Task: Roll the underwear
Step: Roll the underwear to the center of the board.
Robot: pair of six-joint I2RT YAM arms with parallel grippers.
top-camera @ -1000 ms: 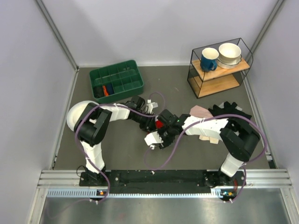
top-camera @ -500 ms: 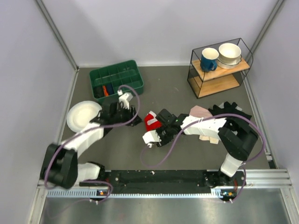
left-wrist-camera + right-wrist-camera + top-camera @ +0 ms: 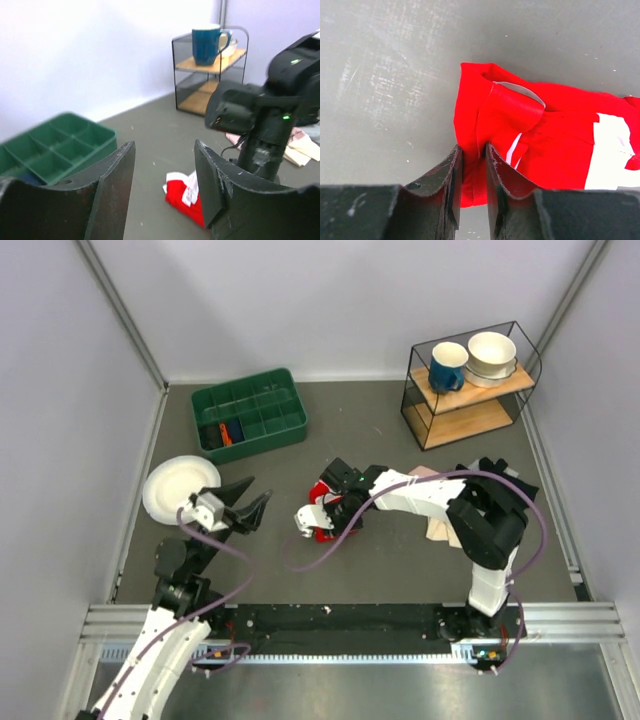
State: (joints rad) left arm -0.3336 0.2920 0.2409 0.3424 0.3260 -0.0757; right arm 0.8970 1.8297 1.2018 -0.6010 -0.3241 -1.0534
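The red underwear [image 3: 322, 510] with white trim lies bunched on the grey table near the middle. It also shows in the right wrist view [image 3: 540, 145] and in the left wrist view [image 3: 187, 192]. My right gripper [image 3: 322, 512] is shut on a fold of the red fabric; its fingers [image 3: 452, 172] pinch the fold at the underwear's near edge. My left gripper [image 3: 250, 508] is open and empty, raised to the left of the underwear and apart from it; its fingers [image 3: 116, 175] frame the red cloth from a distance.
A green compartment tray [image 3: 249, 412] stands at the back left, a white plate [image 3: 175, 487] at the left. A wire shelf [image 3: 468, 390] with a blue mug [image 3: 447, 365] and bowls stands at the back right. A pink-and-beige cloth [image 3: 437, 525] and a black garment [image 3: 490, 478] lie right.
My left arm has pulled back from the underwear to the near left, its gripper open. My right gripper has stayed on the red cloth and shifted it slightly left.
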